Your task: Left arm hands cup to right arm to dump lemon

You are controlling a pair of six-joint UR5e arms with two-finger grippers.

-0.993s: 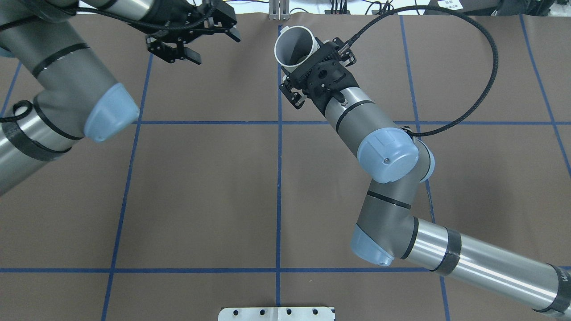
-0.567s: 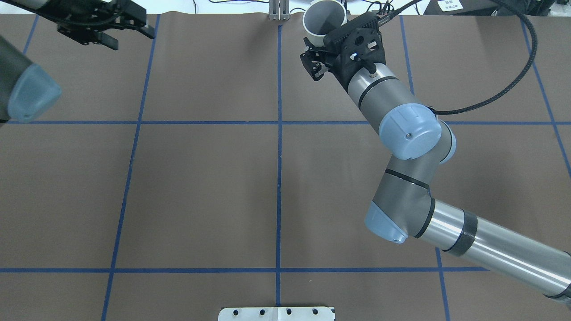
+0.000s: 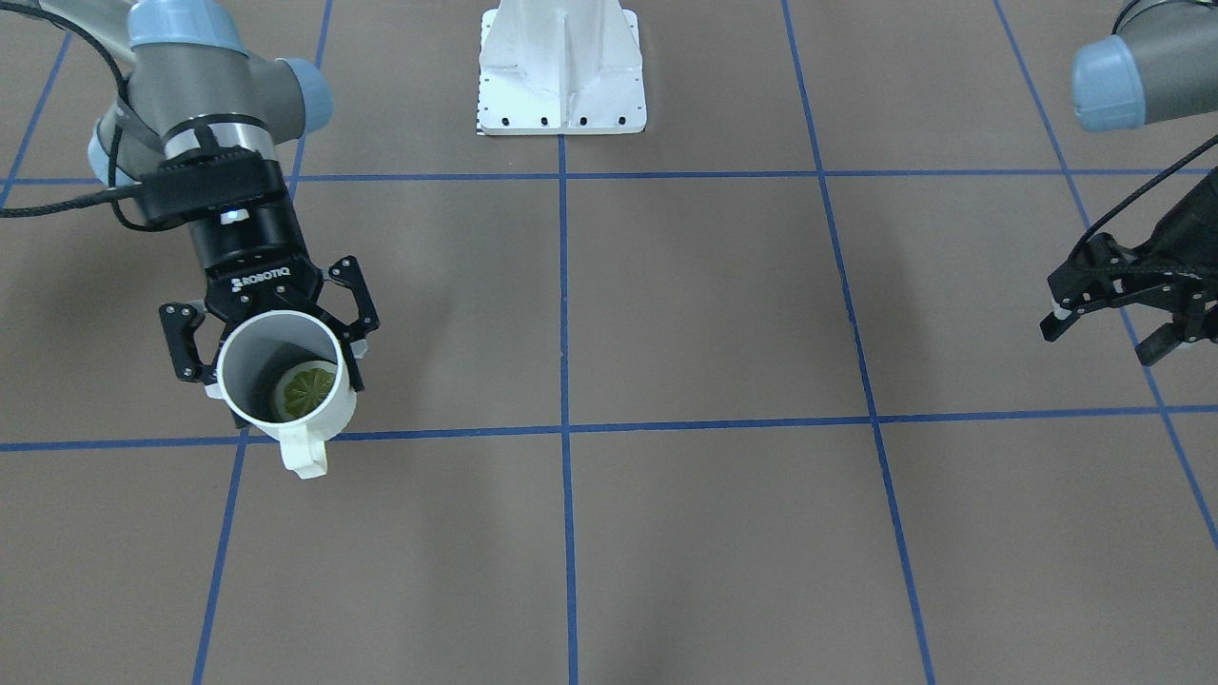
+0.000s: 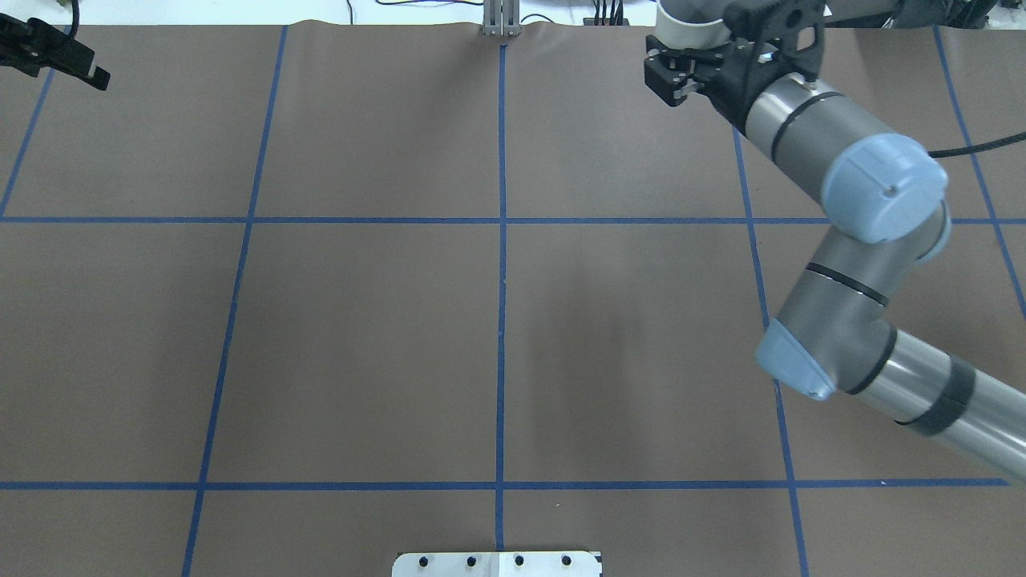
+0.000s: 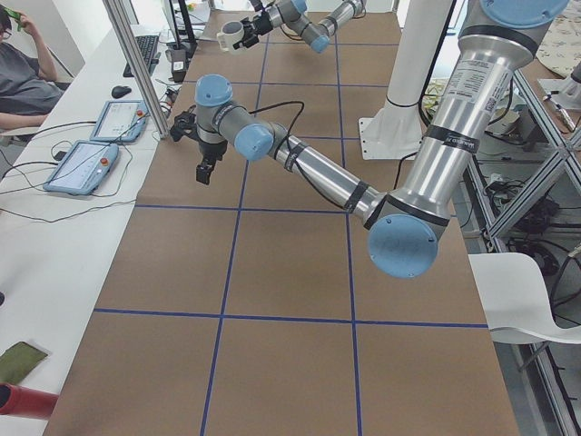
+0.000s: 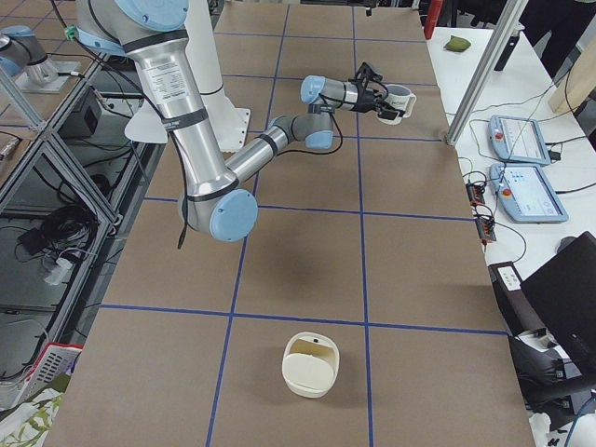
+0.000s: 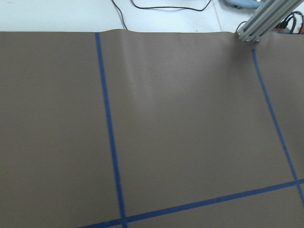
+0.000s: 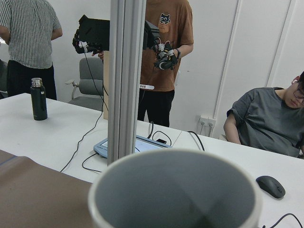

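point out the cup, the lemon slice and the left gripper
cup (image 3: 259, 354), front-facing view, grey inner wall
lemon slice (image 3: 306, 388), front-facing view, slice centre
left gripper (image 3: 1096, 344), front-facing view, between fingertips

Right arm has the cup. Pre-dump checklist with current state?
1. Right gripper clamped on the cup: ok.
2. Lemon slice inside the cup: ok.
3. Cup mouth facing up, nothing spilled on the table: ok.
4. Left gripper open and well away from the cup: ok.
5. Dump target: cannot tell; a white container sits far down the table from the cup.
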